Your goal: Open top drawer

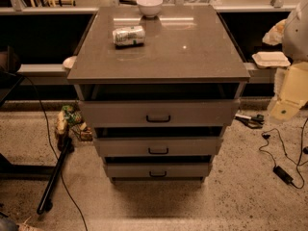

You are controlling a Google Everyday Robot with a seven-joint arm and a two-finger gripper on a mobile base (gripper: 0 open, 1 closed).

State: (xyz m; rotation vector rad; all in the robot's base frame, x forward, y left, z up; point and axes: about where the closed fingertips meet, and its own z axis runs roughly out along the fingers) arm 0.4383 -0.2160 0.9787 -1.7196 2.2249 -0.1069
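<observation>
The top drawer is the widest grey front of the cabinet, just under the grey top. Its small black pull handle sits at the middle of the front. A dark gap shows above the front; the inside of its box is hidden. The mid-sized drawer and the smallest drawer lie below it. My pale arm comes in at the right edge, and the gripper hangs low to the right of the cabinet, well apart from the handle.
A silver can lies on its side on the cabinet top, and a white bowl stands at its back edge. A black pole and cables lie on the floor at left. A charger with cable lies at right.
</observation>
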